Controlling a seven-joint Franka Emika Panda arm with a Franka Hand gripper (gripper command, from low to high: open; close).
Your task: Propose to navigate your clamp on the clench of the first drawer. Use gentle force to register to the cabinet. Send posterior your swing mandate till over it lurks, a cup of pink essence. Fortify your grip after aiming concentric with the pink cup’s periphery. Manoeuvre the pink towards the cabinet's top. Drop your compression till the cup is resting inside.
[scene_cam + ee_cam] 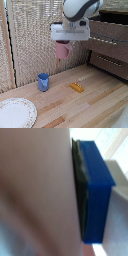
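The pink cup (62, 50) hangs in the air under the clamp (64, 46), well above the wooden table (95, 95) and just off the cabinet (112, 42) on the exterior view's right. In the wrist view the cup's pale pink wall (35, 188) fills most of the picture, and one dark-blue finger (95, 193) lies flat against it with its dark pad pressed to the surface, so I take the fingers to be clamped on the cup; the other finger is hidden behind it. The first drawer (107, 29) looks pulled out a little from the cabinet front, its upper edge standing proud near the arm, though the handle is too blurred for me to pick out. From that I judge the early steps to be done: drawer opened, cup grasped and lifted. What is left is the carry across to the cabinet, the lowering, and the letting go, since the cup is not yet over the drawer or the top but hangs beside the cabinet's near edge. Farther out on the table stand a blue cup (43, 81), a small orange-yellow piece (76, 87) and, at the exterior view's lower left, a white plate (15, 112) with a patterned rim, all well apart from the cup's path.
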